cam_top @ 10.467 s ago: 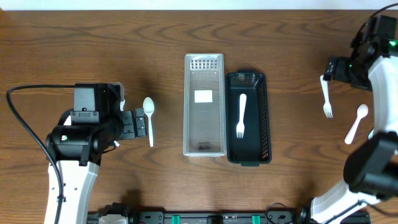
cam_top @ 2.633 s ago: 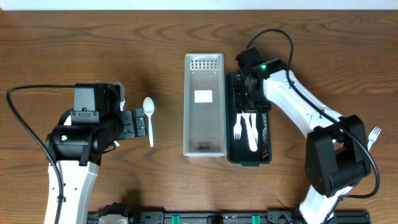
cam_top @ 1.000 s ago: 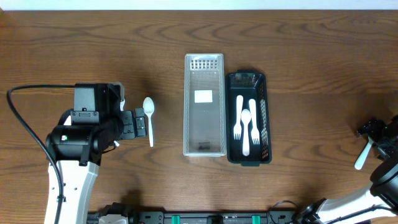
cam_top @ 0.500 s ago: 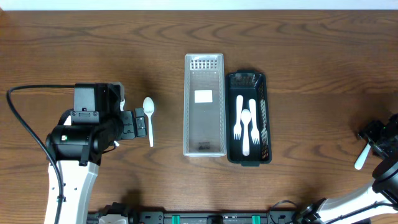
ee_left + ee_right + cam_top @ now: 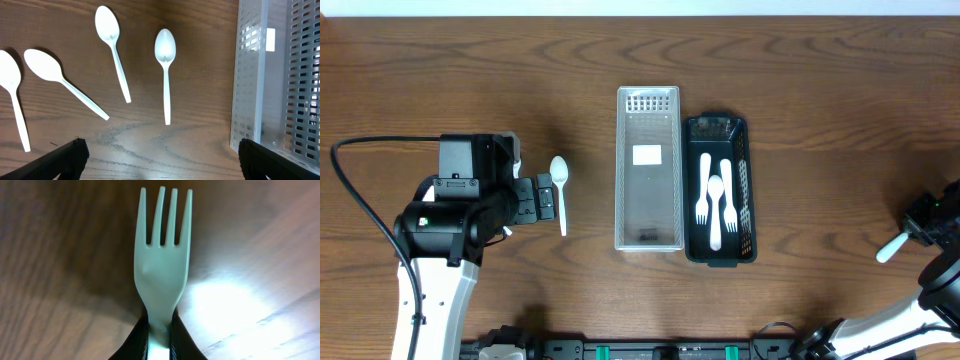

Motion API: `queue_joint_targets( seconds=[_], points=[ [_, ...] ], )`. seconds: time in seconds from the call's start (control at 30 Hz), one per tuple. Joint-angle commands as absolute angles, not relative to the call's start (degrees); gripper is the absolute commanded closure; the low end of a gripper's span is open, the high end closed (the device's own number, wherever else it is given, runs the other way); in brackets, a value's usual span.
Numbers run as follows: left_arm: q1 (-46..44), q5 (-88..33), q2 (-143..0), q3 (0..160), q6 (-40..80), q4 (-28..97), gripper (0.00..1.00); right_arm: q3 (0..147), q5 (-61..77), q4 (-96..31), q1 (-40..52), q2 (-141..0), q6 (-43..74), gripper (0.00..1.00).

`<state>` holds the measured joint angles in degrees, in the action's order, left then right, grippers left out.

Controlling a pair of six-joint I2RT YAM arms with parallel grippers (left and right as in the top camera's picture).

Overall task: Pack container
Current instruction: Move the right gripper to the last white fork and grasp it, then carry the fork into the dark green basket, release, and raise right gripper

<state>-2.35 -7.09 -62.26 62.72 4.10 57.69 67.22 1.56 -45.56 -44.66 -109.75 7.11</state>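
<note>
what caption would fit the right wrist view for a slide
Right gripper shut on the neck of a white plastic fork, tines pointing away, over the wooden table.

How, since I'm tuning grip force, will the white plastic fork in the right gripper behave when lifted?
The thin white plastic fork looks light, so should lift easily. Pinched at its narrow neck by the right gripper, it might pivot or slip. Its slim tines probably flex.

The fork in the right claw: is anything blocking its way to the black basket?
Nothing visible does. The right gripper is shut on the fork near the right edge of the table, and only bare wood lies between it and the black basket. The cutlery already inside lies flat.
</note>
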Motion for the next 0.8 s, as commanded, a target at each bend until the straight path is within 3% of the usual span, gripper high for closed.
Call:
queue_joint_targets(
  seconds=[0.0, 0.27, 0.53, 0.77],
  points=[
    [-2.4, -6.4, -62.2, 63.7, 4.1, 57.8, 0.02, 67.5, 5.2, -46.7, -41.7, -109.7, 7.0, 0.96],
    [-2.4, -6.4, -62.2, 63.7, 4.1, 57.8, 0.02, 75.7, 6.3, -54.1, -28.3, -98.1, 7.0, 0.94],
    [-2.4, -6.4, -62.2, 63.7, 4.2, 57.8, 0.02, 84.0, 6.3, -57.4, -4.1, -86.2, 10.4, 0.94],
    [-2.4, -6.4, -62.2, 63.7, 4.2, 57.8, 0.02, 84.6, 4.4, -57.3, 15.3, -88.4, 15.4, 0.92]
  ],
)
